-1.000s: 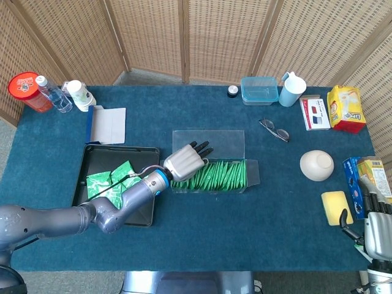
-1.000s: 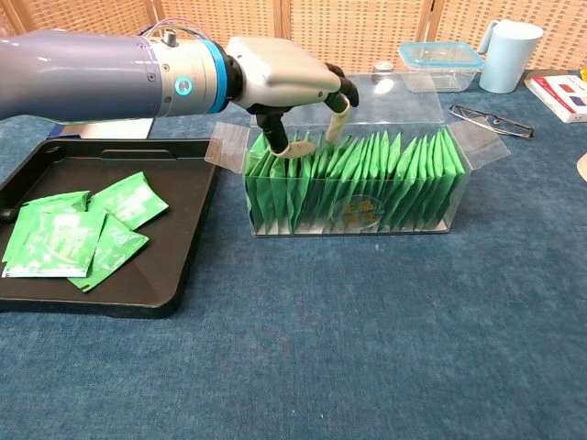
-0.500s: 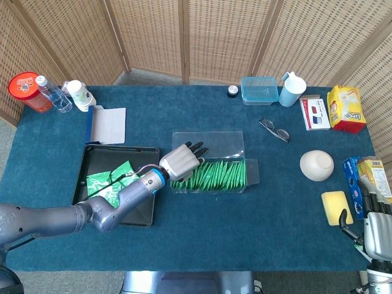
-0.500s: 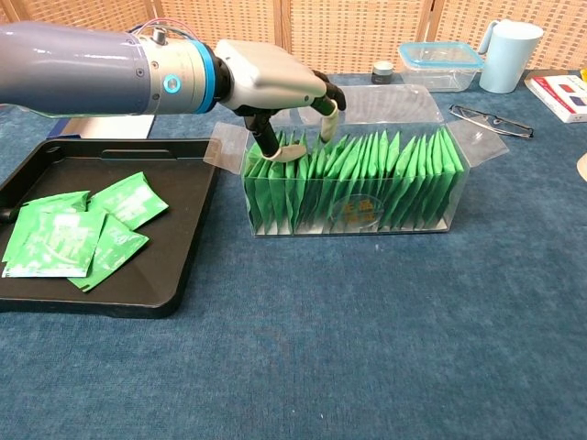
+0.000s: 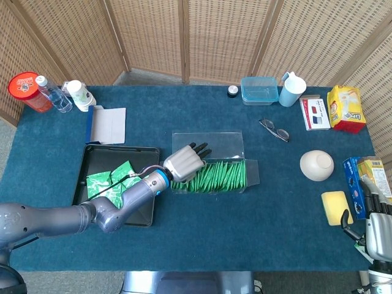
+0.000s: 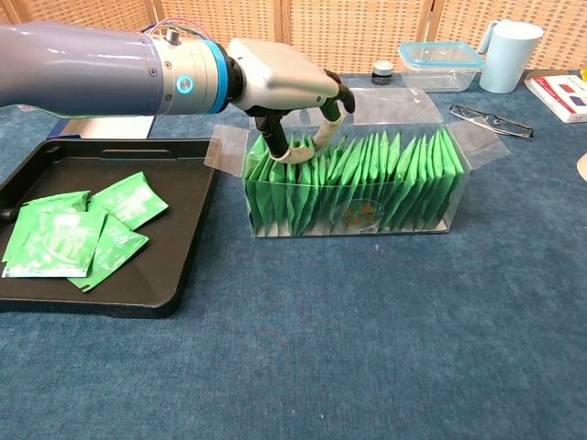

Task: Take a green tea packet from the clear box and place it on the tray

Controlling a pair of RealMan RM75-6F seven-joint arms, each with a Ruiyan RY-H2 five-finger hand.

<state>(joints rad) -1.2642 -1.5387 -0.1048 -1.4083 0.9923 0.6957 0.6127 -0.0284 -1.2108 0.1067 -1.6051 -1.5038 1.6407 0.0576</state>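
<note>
The clear box stands mid-table with a row of upright green tea packets in it. My left hand hovers over the box's left end, its fingers curled down among the packet tops. A thumb and a finger touch those tops; whether a packet is pinched between them is unclear. To the left, the black tray holds a few green packets. My right hand hovers above the table's near right corner, fingers apart and holding nothing.
Glasses, a white bowl and a yellow sponge lie to the right. At the back are a lidded container, a pitcher, bottles and a red-lidded tub. A notebook lies behind the tray.
My left hand dipped toward the packets at the box's left end, and its thumb and finger have drawn closer together on the packet tops. The right hand has not moved.
</note>
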